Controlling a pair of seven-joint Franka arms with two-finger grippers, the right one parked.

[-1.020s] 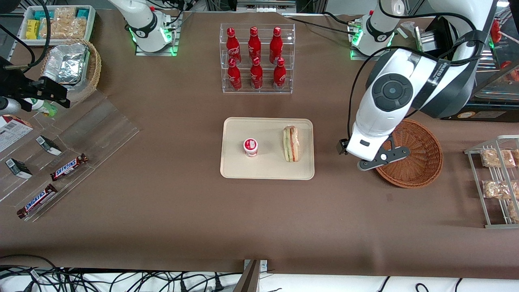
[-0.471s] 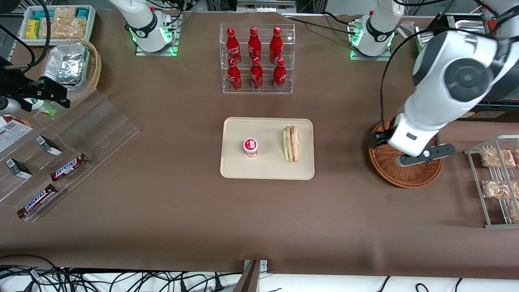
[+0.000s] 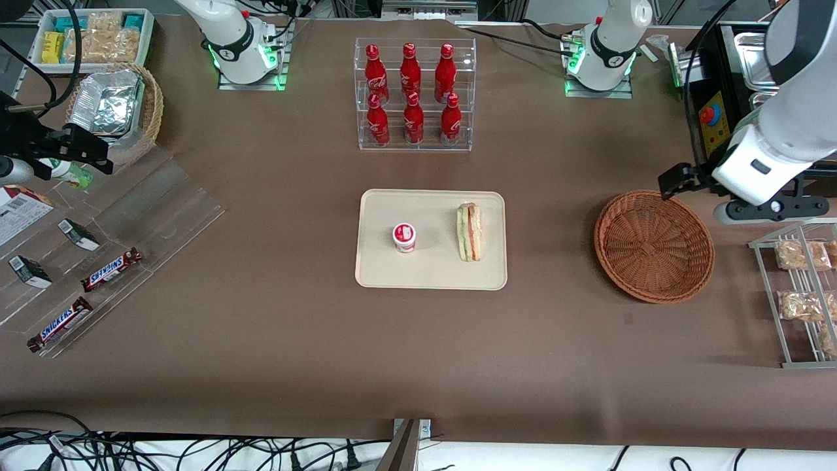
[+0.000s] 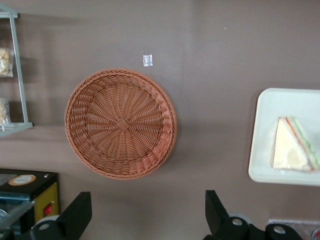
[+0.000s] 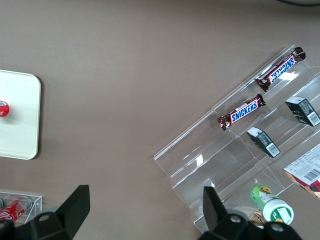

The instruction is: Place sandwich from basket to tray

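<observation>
The sandwich (image 3: 469, 231) lies on the cream tray (image 3: 379, 268), cut edge up, beside a small cup. The wrist view also takes in the sandwich (image 4: 294, 151) and a corner of the tray (image 4: 260, 130). The reddish-brown basket (image 3: 654, 245) sits empty toward the working arm's end of the table, and its bare woven floor fills the basket (image 4: 121, 123) in the wrist view. My gripper (image 3: 762, 209) hovers high above the table just past the basket's rim, farther from the tray. In the wrist view the gripper (image 4: 147, 220) is open, with only brown table between its fingers.
A red-and-white cup (image 3: 404, 237) stands on the tray. A clear rack of red bottles (image 3: 413, 95) is farther from the camera than the tray. A wire rack with snack bags (image 3: 801, 294) and a black box with a red button (image 3: 709, 121) flank the gripper.
My gripper swung away from the tray, crossed over the basket and rose, ending past the basket's rim at the working arm's end. The basket is now fully uncovered.
</observation>
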